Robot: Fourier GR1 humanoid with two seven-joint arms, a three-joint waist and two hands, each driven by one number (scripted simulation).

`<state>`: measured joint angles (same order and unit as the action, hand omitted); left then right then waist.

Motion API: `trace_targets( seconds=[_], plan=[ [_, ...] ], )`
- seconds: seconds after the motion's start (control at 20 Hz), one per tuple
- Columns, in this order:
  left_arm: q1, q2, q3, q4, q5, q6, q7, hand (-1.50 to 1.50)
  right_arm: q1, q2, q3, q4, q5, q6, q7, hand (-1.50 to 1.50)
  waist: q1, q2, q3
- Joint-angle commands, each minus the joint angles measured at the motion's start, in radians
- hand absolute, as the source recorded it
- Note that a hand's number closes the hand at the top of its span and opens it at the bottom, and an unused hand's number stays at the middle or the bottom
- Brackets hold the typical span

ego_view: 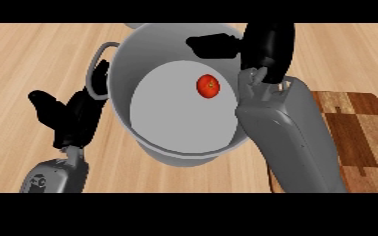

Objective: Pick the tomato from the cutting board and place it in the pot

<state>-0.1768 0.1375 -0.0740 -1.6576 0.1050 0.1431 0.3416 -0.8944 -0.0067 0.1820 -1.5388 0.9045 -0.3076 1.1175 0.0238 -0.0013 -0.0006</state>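
Tomato point(209, 86) sits in the pot point(148, 45), right robot hand point(255, 42) open above the rim — pulling back could clip it.

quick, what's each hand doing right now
Left hand: open, holding nothing, beside the large grey metal pot.
Right hand: open, empty, above the pot; small red tomato lies inside.

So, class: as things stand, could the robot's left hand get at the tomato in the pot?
Probably yes: the left hand rests open just outside the pot, and the tomato lies uncovered inside, though the pot's wall stands between them.
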Motion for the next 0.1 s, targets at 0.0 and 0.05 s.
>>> trace_targets(
  seconds=[0.0, 0.05],
  plan=[
    [0.024, -0.004, -0.005, -0.005, 0.009, -0.014, -0.013, 0.00, 0.048, 0.006, 0.019, -0.057, 0.108, -0.234, 0.175, -1.50, -0.014, -0.005, 0.000],
    [0.068, -0.004, -0.016, -0.035, -0.011, -0.001, -0.017, 0.00, 0.023, 0.006, -0.048, -0.030, 0.124, -0.225, 0.154, -1.50, -0.006, -0.004, 0.000]
  ],
)
